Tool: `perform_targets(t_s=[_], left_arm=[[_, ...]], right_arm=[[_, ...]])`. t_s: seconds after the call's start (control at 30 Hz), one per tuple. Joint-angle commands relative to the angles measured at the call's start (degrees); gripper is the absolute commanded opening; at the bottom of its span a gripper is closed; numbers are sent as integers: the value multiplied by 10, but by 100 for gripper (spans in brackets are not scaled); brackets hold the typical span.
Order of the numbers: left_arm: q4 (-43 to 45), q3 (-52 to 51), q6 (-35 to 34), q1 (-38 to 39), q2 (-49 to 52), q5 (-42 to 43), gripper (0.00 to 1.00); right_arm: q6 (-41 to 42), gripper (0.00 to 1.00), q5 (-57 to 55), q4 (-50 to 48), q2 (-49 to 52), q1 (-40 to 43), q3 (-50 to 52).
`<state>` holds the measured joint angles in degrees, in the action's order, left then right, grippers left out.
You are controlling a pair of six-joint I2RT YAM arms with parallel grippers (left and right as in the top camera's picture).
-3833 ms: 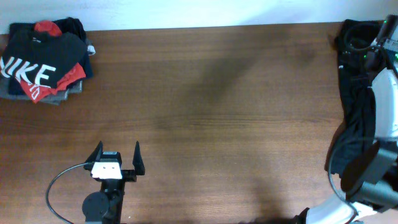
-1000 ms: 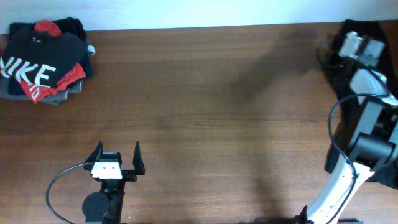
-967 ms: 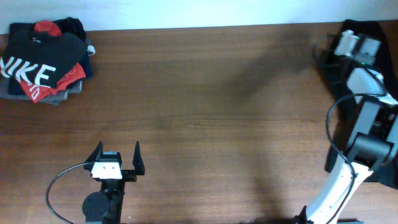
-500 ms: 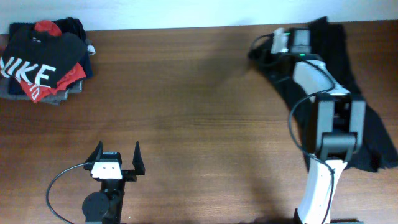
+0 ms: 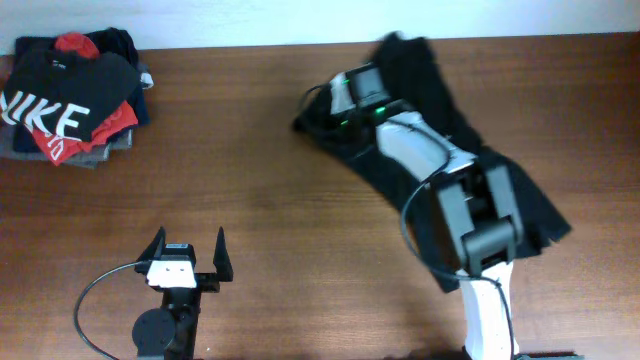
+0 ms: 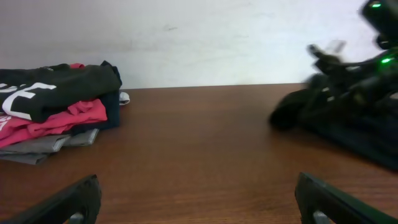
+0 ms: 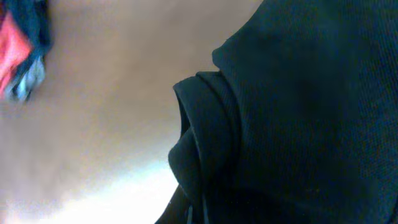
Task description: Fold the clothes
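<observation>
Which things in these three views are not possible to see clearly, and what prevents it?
1. Fingers of the right end effector: in the overhead view they are lost against the black T-shirt; in the right wrist view dark fabric fills the right side.
2. T-shirt outline: in the overhead view the right arm covers its middle; in the left wrist view it is blurred and cut by the right edge.
3. The folded pile: in the overhead view it is cut by the left edge, so the garment count is unclear.

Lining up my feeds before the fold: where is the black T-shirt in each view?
Overhead: black T-shirt right of centre, stretched diagonally.
Left wrist: black T-shirt far right, a dark heap.
Right wrist: black T-shirt fills the right side.
Shared landmark: the folded pile, at left in all three.
</observation>
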<state>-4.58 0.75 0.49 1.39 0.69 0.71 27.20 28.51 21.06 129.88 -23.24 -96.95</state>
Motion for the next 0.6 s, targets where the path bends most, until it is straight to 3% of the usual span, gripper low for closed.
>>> perform_targets(t_s=[0.0,0.23,0.43,0.57], left_arm=[[-4,0,11,2,-3,11,99],[-4,0,11,2,-3,10,99],[-4,0,11,2,-3,10,99],[-4,0,11,2,-3,10,99]], right_arm=[[21,4,30,2,-22,-63,-11],[21,4,30,9,-22,-161,-11],[21,4,33,20,-22,-192,-11],[20,17,71,19,-22,-191,-11]])
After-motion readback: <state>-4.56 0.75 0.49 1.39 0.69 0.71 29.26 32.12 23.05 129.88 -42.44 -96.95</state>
